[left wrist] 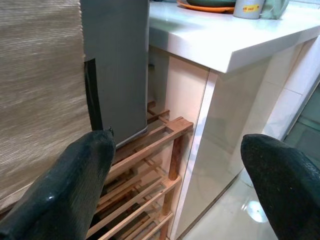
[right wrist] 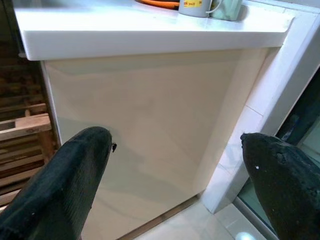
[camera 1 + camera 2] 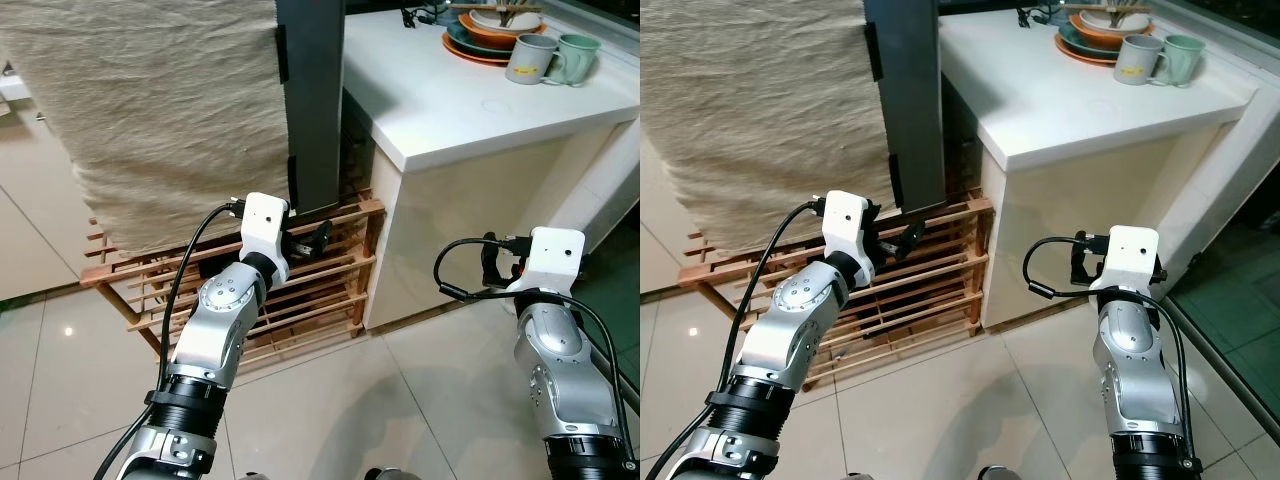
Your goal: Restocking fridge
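So here's where we're at: our left tool (image 3: 318,238) is up in front of the fridge (image 3: 312,100), right by its lower corner, with the fingers (image 1: 70,190) spread wide and nothing between them. The fridge is a tall grey slab standing upright, long axis vertical, and it sits on a wooden rack (image 3: 300,290) just below and behind the left tool. Its top is cut off by the frame, so we can't see how tall it goes, and we can't really tell which face is the door. There are dark strips along its edge, maybe handles or hinges, hard to say.

A beige cloth (image 3: 160,110) hangs just to the left of the fridge and comes down to about the top of the rack.

Our right tool (image 2: 170,175) is lower and off to the right, well apart from the fridge, facing the cream side panel of the counter (image 3: 480,110). Its fingers are also spread wide, empty.

Up on the counter, far beyond the right tool, there's a grey mug (image 3: 531,58) touching a green mug (image 3: 575,57), and behind them a stack of plates (image 3: 490,38) with a bowl on top. The far end of the counter runs out of frame.

Floor (image 3: 400,400) is glossy pale tile under both arms.
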Controlling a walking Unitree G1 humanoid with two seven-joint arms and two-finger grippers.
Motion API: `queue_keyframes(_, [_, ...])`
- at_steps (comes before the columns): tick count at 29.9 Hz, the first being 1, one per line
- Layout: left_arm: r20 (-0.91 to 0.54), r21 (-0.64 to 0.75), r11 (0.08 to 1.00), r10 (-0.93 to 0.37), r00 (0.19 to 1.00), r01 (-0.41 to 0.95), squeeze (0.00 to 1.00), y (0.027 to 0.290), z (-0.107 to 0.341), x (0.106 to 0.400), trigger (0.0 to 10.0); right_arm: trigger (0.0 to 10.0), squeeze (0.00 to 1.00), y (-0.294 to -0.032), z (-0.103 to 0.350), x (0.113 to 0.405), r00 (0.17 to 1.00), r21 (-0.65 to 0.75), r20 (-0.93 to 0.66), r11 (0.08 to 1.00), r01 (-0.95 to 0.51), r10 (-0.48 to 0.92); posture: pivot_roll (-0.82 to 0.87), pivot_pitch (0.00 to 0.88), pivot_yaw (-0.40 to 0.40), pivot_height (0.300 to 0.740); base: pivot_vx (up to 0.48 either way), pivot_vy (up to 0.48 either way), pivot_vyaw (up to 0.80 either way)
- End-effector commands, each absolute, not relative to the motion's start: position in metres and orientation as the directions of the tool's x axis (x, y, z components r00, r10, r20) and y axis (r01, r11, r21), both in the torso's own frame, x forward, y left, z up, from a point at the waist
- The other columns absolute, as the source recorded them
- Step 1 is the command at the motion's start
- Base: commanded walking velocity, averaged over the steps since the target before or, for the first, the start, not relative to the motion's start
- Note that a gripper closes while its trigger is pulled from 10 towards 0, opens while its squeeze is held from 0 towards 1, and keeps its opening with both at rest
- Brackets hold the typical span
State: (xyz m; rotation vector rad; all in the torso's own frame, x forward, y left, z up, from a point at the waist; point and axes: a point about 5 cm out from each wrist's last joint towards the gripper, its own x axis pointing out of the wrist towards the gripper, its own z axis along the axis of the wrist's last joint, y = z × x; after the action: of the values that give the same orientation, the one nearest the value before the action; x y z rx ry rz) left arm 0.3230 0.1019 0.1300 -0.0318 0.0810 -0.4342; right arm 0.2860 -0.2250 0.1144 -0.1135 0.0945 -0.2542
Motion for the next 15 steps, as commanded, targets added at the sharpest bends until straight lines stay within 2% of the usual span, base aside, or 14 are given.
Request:
queue_keyframes(1, [-0.061, -0.044, 0.906, -0.424, 0.904, 0.422, 0.0, 0.1025, 0.1318, 0.3236, 10.0, 10.0, 0.0, -0.2253, 0.1162, 0.2882, 0.963, -0.117, -0.083, 0.962, 0.246, -0.256, -0.12, 0.0, 0.028, 0.74, 0.0, 0.0, 0.0])
queue_keyframes(15, [-0.063, -0.044, 0.912, -0.41, 0.91, 0.408, 0.0, 0.1026, 0.1316, 0.3253, 10.0, 10.0, 0.0, -0.226, 0.1146, 0.2896, 0.962, -0.116, -0.091, 0.962, 0.247, -0.258, -0.11, 0.0, 0.027, 0.74, 0.0, 0.0, 0.0])
